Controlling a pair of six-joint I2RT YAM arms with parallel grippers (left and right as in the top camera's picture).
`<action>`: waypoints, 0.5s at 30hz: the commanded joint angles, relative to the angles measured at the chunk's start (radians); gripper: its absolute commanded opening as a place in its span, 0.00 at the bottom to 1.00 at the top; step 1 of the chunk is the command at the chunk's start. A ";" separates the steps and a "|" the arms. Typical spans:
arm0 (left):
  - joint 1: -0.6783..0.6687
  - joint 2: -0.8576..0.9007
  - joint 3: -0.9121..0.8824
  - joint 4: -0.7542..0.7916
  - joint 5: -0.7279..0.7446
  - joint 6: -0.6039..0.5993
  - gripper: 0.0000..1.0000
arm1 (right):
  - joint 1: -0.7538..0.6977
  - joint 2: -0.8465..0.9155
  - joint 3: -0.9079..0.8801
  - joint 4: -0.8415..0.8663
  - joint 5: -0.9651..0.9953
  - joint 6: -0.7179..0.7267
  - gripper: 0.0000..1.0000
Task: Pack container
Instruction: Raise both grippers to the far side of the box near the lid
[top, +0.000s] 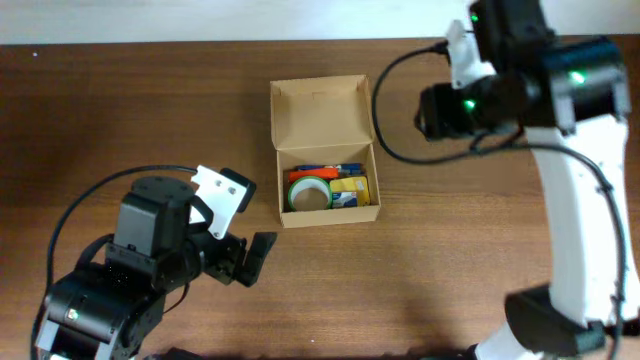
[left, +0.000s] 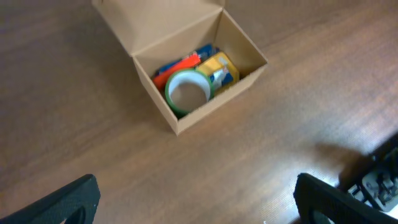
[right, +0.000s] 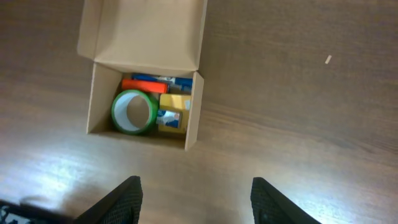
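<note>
The tan cardboard container (top: 325, 130) stands open at the table's middle, its flap lid folded back. Inside lie a green tape roll (top: 309, 192), a yellow pad (top: 350, 190) and orange and blue items (top: 325, 171). It also shows in the left wrist view (left: 186, 118) and in the right wrist view (right: 196, 124). My left gripper (top: 250, 258) is open and empty, left of and below the container; its fingers frame bare table in the left wrist view (left: 196, 199). My right gripper (right: 196, 199) is open and empty, held above the table to the right of the container.
The brown wooden table (top: 450, 260) surrounds the box. The right arm's white body (top: 580, 220) rises at the right side. A black cable (top: 390, 110) loops near the container's right edge. A small white speck (right: 328, 59) lies on the wood.
</note>
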 joint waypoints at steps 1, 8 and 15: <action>0.003 0.036 0.003 0.026 -0.025 0.019 1.00 | -0.004 -0.078 -0.098 0.007 -0.023 -0.038 0.57; 0.005 0.124 0.003 0.148 -0.086 0.019 1.00 | -0.004 -0.278 -0.428 0.159 -0.022 -0.090 0.58; 0.121 0.180 0.003 0.226 -0.077 0.015 1.00 | -0.008 -0.311 -0.597 0.227 -0.019 -0.113 0.51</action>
